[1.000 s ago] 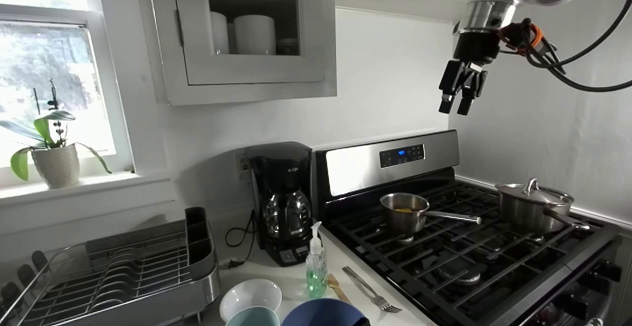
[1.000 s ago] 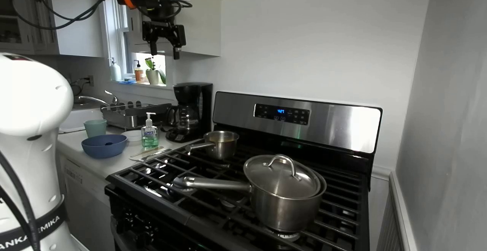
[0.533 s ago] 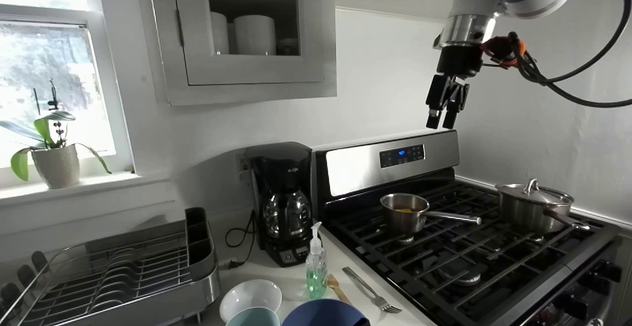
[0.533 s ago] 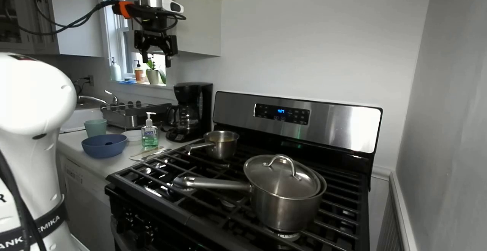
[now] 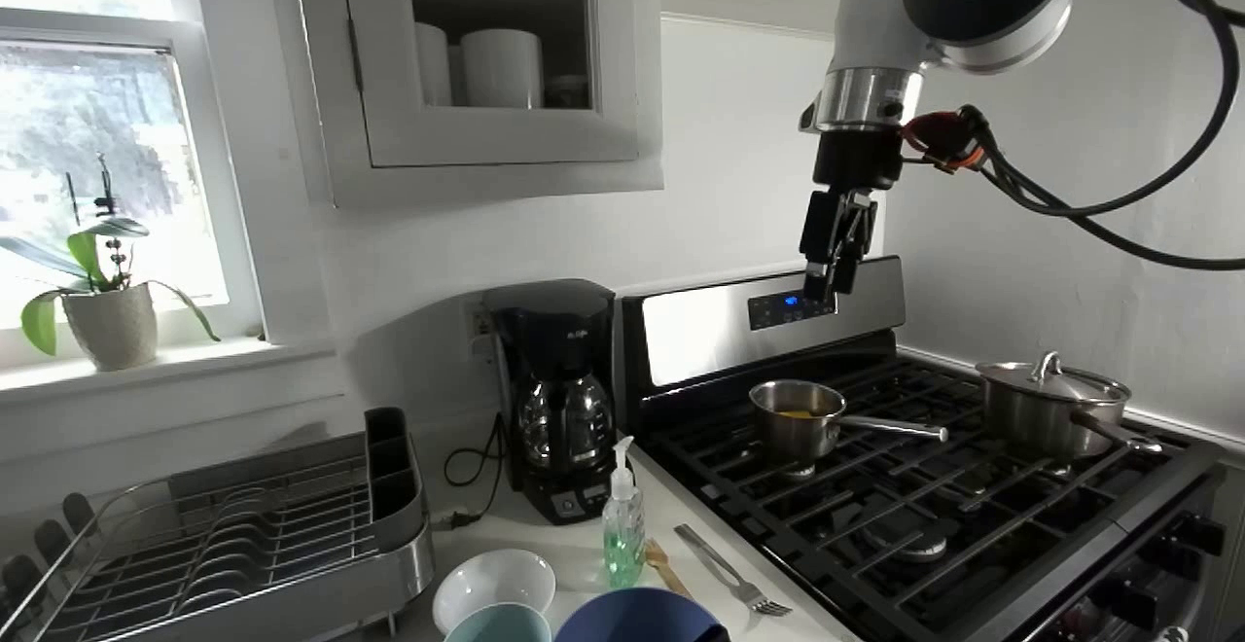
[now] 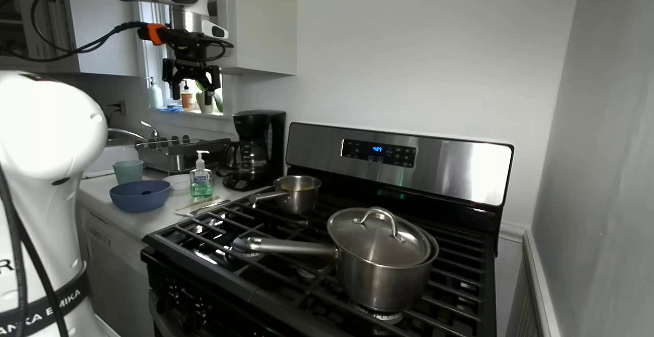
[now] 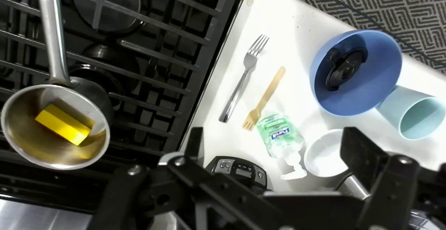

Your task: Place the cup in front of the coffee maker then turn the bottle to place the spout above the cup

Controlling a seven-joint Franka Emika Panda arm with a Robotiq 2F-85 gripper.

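Beside the blue bowl (image 7: 374, 73): cup (image 7: 407, 113), upright, likely pick 1.
Claw (image 6: 192, 98): apart, holding nothing; best centred over the cup, lowered plumb, then gently tightened.

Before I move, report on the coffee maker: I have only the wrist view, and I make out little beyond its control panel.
Observer: The coffee maker has its glass carafe in place, as both exterior views show.
Operator: Good. Now name any cookware on the stove besides the saucepan with the yellow block in it.
Observer: A lidded pot stands there too, in both exterior views.
Operator: Last, tell me how high the tool is.
Observer: I can't give a figure, but in both exterior views it hangs in the air, well above the counter.
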